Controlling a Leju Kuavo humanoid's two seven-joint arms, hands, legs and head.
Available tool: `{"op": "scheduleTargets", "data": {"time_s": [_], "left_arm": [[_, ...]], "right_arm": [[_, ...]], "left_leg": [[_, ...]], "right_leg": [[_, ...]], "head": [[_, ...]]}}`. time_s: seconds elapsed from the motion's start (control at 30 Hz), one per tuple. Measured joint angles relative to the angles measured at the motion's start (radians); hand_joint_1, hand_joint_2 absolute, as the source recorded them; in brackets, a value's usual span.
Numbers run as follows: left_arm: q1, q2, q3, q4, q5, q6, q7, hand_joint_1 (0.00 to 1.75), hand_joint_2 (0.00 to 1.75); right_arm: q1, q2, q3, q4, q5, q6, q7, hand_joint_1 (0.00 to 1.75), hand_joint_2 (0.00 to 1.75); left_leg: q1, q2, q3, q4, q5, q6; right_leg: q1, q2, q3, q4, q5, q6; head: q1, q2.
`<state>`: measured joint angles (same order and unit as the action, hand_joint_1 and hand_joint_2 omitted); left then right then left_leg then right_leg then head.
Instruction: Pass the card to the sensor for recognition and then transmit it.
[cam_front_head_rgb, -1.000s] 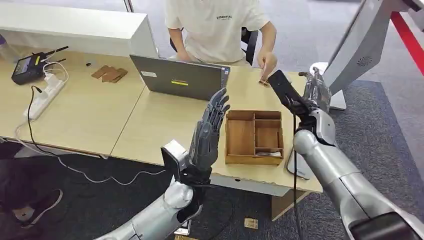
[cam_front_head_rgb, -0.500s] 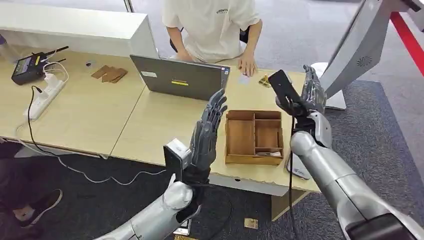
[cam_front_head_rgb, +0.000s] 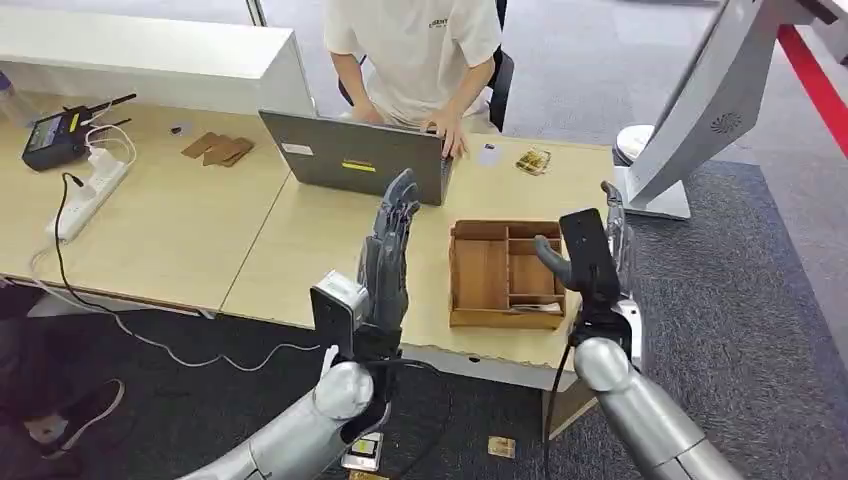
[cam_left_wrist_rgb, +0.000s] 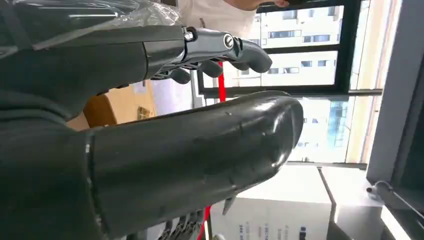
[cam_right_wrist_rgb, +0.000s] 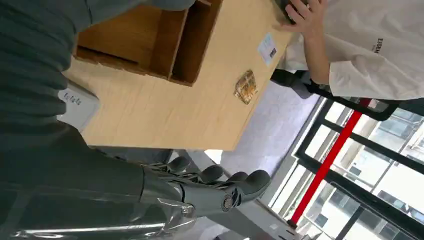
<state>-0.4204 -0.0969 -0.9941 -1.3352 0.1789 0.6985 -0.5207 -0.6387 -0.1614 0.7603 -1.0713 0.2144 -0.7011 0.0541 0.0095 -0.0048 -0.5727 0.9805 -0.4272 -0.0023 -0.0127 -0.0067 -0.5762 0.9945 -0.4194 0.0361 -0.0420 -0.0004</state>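
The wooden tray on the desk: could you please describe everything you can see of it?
The wooden tray is a shallow, open-topped rectangular box of brown wood, split by thin partitions into one long compartment and several smaller ones. It lies flat on the light wooden desk, near the front edge, to the right of the laptop. A small pale item, possibly a card, lies in the front right compartment; I cannot tell more. The right hand is raised beside it, and neither hand touches it.
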Motion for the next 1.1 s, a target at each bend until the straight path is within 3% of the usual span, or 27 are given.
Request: {"op": "scheduleTargets", "data": {"time_s": [0.17, 0.33, 0.7, 0.87, 1.1], "left_arm": [[0.01, 0.008, 0.008, -0.018, -0.031, 0.0, 0.013, 0.0, 0.0], [0.015, 0.014, 0.018, -0.027, -0.039, 0.0, 0.012, 0.0, 0.0], [0.045, 0.026, 0.045, -0.057, -0.059, -0.005, -0.002, 0.0, 0.0], [0.064, 0.031, 0.058, -0.077, -0.092, -0.032, 0.013, 0.0, 0.0], [0.07, 0.03, 0.068, -0.099, -0.115, -0.066, 0.04, 0.0, 0.0]], "right_arm": [[0.1, -0.028, -0.029, -0.107, -0.021, 0.002, -0.043, 0.0, 1.75], [0.151, -0.046, -0.043, -0.179, 0.081, 0.022, -0.053, 0.0, 1.75], [0.233, -0.064, -0.043, -0.253, 0.36, 0.167, 0.007, 0.0, 1.75], [0.237, -0.063, -0.037, -0.253, 0.556, 0.267, 0.078, 0.0, 1.75], [0.273, -0.05, -0.038, -0.25, 0.573, 0.314, 0.089, 0.0, 1.75]], "left_leg": [[0.0, 0.0, 0.001, 0.0, 0.0, 0.0], [0.0, 0.0, 0.001, 0.0, 0.0, 0.0], [0.0, 0.0, 0.001, 0.0, 0.0, 0.0], [0.0, 0.0, 0.001, 0.0, 0.0, 0.0], [0.0, 0.0, 0.001, 0.0, 0.0, 0.0]], "right_leg": [[0.0, 0.0, 0.001, 0.0, 0.0, 0.0], [0.0, 0.0, 0.001, 0.0, 0.0, 0.0], [0.0, 0.0, 0.001, 0.0, 0.0, 0.0], [0.0, 0.0, 0.001, 0.0, 0.0, 0.0], [0.0, 0.0, 0.001, 0.0, 0.0, 0.0]], "head": [[0.0, 0.0], [0.0, 0.0], [0.0, 0.0], [0.0, 0.0], [0.0, 0.0]]}}
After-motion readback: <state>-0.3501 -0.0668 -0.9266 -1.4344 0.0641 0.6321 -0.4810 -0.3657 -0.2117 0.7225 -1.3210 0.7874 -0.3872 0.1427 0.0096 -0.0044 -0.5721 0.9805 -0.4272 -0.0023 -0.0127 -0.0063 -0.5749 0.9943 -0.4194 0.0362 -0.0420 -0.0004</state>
